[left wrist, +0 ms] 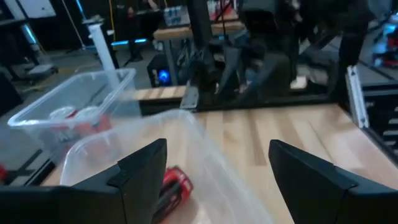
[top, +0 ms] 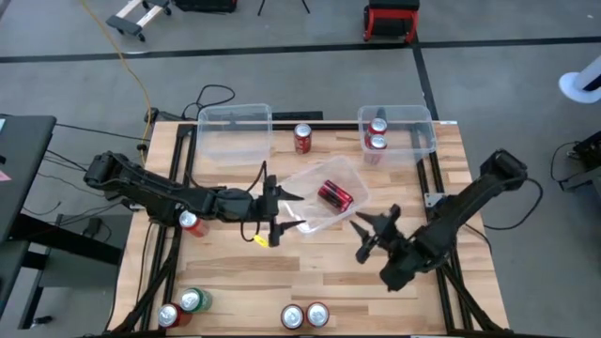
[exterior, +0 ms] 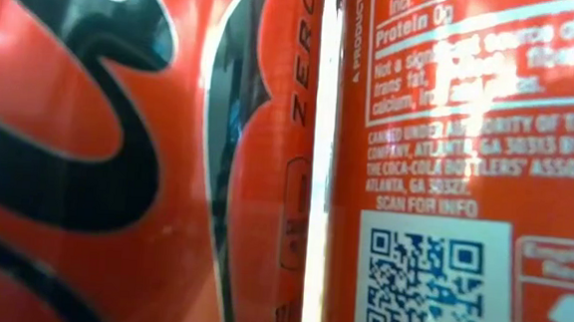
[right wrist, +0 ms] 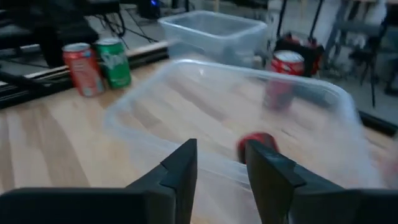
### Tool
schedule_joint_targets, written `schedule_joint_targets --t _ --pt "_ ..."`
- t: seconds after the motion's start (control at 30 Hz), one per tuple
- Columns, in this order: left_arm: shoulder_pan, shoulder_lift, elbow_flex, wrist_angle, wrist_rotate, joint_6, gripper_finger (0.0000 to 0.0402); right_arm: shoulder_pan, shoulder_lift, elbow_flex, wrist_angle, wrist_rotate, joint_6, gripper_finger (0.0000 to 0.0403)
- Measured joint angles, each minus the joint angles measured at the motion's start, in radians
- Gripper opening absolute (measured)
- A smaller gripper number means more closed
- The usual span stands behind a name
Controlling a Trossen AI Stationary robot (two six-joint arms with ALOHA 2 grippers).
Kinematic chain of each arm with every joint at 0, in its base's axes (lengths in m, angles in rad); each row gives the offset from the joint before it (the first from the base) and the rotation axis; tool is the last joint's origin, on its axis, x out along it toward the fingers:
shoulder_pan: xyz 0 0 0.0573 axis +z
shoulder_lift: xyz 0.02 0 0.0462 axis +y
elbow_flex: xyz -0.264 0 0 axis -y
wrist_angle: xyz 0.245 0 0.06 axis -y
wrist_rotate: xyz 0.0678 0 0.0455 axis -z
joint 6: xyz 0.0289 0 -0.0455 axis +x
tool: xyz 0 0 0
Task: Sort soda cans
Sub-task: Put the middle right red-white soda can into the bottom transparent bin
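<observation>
Red can point(top: 334, 195) lies in tilted bin point(top: 349, 172) btwn tools; left tool point(top: 278, 214) open; right tool point(top: 374, 235) open.

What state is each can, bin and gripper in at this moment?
left gripper: open, at the middle bin's edge
right gripper: open, beside the middle bin
middle bin: tilted askew, holding one can
red can: lying on its side inside the middle bin
right bin: upright, holding two upright red cans
left bin: upright, no cans inside
green can: upright at the table's front edge
</observation>
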Motion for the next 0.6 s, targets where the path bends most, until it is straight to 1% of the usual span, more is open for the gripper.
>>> schedule_joint_targets --t 0.1,0.17,0.3,0.43,0.57,0.6 --pt "0.0 0.0 0.0 -0.014 0.001 -0.013 0.0276 -0.002 0.042 0.0 0.193 0.009 -0.179 0.0131" --pt "0.0 0.0 0.0 -0.023 0.001 -0.018 0.0276 -0.002 0.046 0.001 0.257 -0.017 -0.269 0.0112" --pt "-0.001 0.0 0.0 -0.062 0.0 -0.027 0.0276 0.001 0.009 0.001 0.263 -0.074 -0.288 0.0062" --pt "-0.001 0.006 0.0 -0.142 0.012 -0.043 0.0276 0.018 -0.001 0.001 0.281 -0.087 -0.289 0.0012" --pt "-0.006 0.042 0.0 -0.18 0.029 -0.069 0.0276 0.022 0.002 0.001 0.334 -0.135 -0.294 0.0009" --pt "-0.006 0.045 0.0 -0.179 0.028 -0.078 0.0276 0.02 0.003 0.001 0.362 -0.146 -0.316 0.0008"
